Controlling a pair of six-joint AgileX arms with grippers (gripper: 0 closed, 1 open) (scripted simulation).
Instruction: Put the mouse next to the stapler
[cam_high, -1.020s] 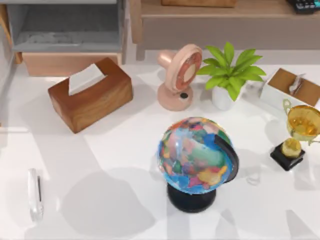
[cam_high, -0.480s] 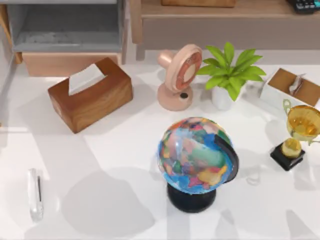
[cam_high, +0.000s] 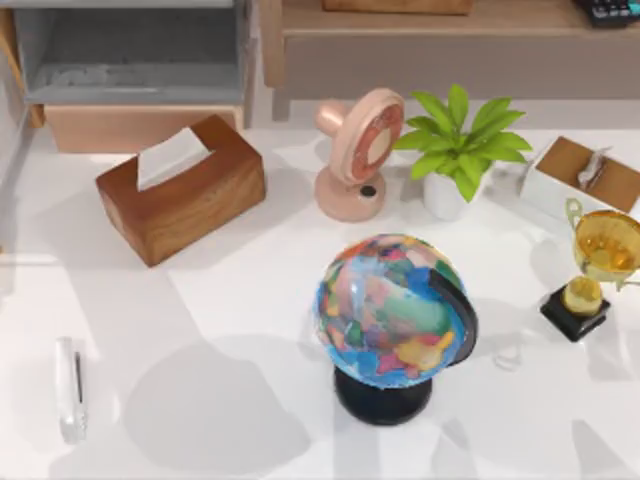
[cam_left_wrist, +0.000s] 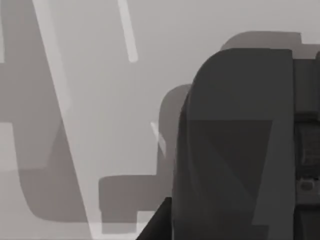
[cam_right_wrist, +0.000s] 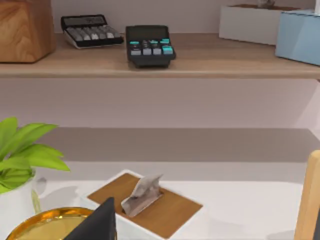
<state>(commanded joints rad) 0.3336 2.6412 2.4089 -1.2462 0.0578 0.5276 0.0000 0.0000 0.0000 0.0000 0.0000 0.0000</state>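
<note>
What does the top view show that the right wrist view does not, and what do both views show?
Top view alone: the stapler near the table's left edge, the globe, the pink fan and the wooden tissue box.
Right wrist view alone: a grey-keyed calculator on a shelf.
Both: the plant, the white tissue box and the gold trophy.

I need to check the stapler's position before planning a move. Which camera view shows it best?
The top view: the stapler lies whole on the white table near its left edge, lengthwise toward the camera. The left wrist view gives shadowed table surface; the right wrist view faces the shelf.
</note>
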